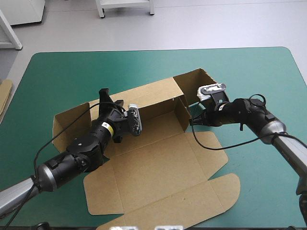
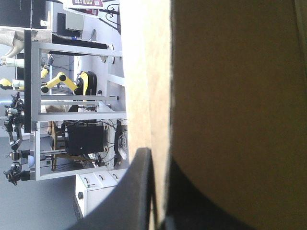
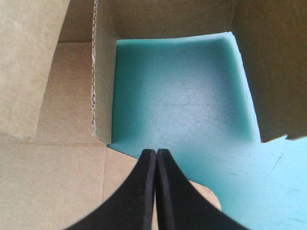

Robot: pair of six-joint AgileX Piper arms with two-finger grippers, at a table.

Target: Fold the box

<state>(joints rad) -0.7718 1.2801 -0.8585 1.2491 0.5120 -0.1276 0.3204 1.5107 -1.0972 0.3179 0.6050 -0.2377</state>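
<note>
- Teal-green tabletop (image 1: 62, 72) carries the box (image 1: 158, 163) near its middle. The floor and front flaps lie flat and the back wall (image 1: 153, 93) stands.
- Your left jaws are clamped on that back wall's top edge. In the left wrist view a finger (image 2: 139, 191) sits on each face, with the board (image 2: 230, 96) pinched between them.
- Your right jaws are pressed together with nothing in them. The tips are low over the bare cover (image 3: 177, 96), in the notch just beside the side wall (image 1: 181, 112), whose cut edge (image 3: 94, 72) shows ahead of them.
- Judged from this, the step in hand is squaring the right corner: the back wall is held up and the side wall is to be tucked against it.
- Have the left hold the wall upright without pulling, so that the crease bends and not the panel.
- Use the right's closed tips as a pusher, low near the side wall's crease, pressing along the fold line. A push high on the panel would likely bow it or skid the whole sheet.
- Watch the outer flap (image 1: 194, 79) beyond the side wall. It leans loose and may snag the tips.
- No writing shows on the board. A yellow sticker (image 1: 110, 128) sits on the left wrist, too small to read.
</note>
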